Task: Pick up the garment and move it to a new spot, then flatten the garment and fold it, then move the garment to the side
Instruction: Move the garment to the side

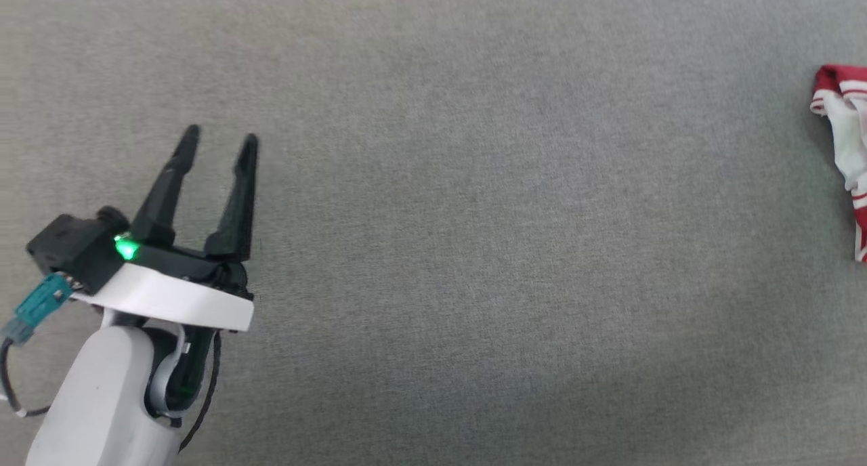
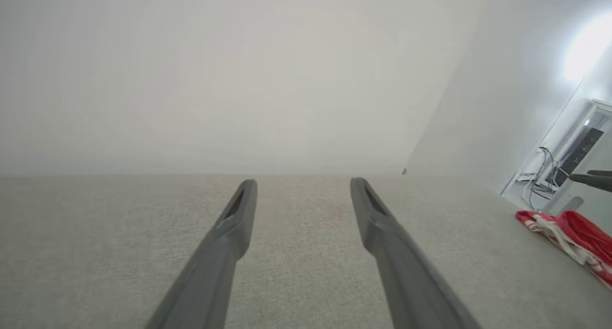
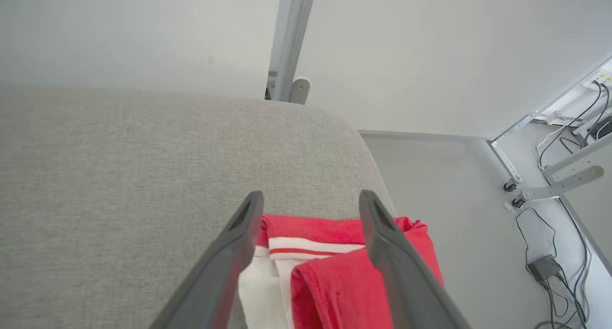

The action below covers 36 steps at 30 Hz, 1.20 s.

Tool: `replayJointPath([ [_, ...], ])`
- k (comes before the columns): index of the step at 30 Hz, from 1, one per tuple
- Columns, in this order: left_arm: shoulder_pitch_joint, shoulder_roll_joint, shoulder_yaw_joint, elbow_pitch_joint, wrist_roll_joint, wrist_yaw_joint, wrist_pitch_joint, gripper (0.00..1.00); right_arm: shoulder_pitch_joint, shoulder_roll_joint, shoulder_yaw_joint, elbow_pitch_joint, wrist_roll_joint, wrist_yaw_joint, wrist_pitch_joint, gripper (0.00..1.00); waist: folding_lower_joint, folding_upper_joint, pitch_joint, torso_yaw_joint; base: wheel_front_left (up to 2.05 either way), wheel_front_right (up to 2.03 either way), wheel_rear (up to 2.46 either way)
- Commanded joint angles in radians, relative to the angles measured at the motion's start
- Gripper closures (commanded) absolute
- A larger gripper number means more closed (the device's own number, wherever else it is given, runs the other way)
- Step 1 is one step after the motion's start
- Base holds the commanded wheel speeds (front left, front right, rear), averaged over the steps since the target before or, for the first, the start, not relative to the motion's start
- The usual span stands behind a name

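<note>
Red garment (image 3: 330, 276) cut off at edge, partly behind right hand (image 3: 311, 197)

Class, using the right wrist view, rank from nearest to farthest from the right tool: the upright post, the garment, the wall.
1. The garment, just beneath the open right tool, seen between its fingers.
2. The upright post, past the grey surface's far edge.
3. The wall, behind the post.

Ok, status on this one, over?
Left gripper open, empty. Right gripper open over garment, not gripping. Garment bunched at edge of grey surface. Nothing in the way.
</note>
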Motion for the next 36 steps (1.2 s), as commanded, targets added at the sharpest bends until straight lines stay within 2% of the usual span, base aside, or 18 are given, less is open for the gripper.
replayJointPath([
  [1,0.016,-0.004,0.006,0.001,0.014,-0.003,-0.005,0.0,0.019,0.008,0.011,-0.009,0.018,0.0,-0.012,0.0,0.0,0.0,-0.023,0.018,0.0,0.0,0.0],
  [7,0.061,-0.023,0.037,0.018,0.034,-0.003,-0.005,0.0,0.107,0.025,0.103,-0.073,0.115,0.0,-0.084,0.0,0.0,0.0,-0.091,0.061,0.0,0.0,0.0],
  [18,0.195,-0.057,0.149,0.026,0.055,-0.002,-0.005,0.0,0.285,0.041,0.23,-0.18,0.213,0.0,-0.19,0.0,0.0,0.0,-0.208,0.135,0.0,0.0,0.0],
  [26,0.279,-0.08,0.203,0.027,0.07,-0.002,-0.005,0.0,0.391,0.069,0.245,-0.24,0.248,0.0,-0.277,0.0,0.0,0.0,-0.268,0.166,0.0,0.0,0.0],
  [36,0.399,-0.103,0.253,0.016,0.083,-0.003,-0.005,0.0,0.564,0.127,0.194,-0.323,0.237,0.0,-0.4,0.0,0.0,0.0,-0.336,0.17,0.0,0.0,0.0],
])
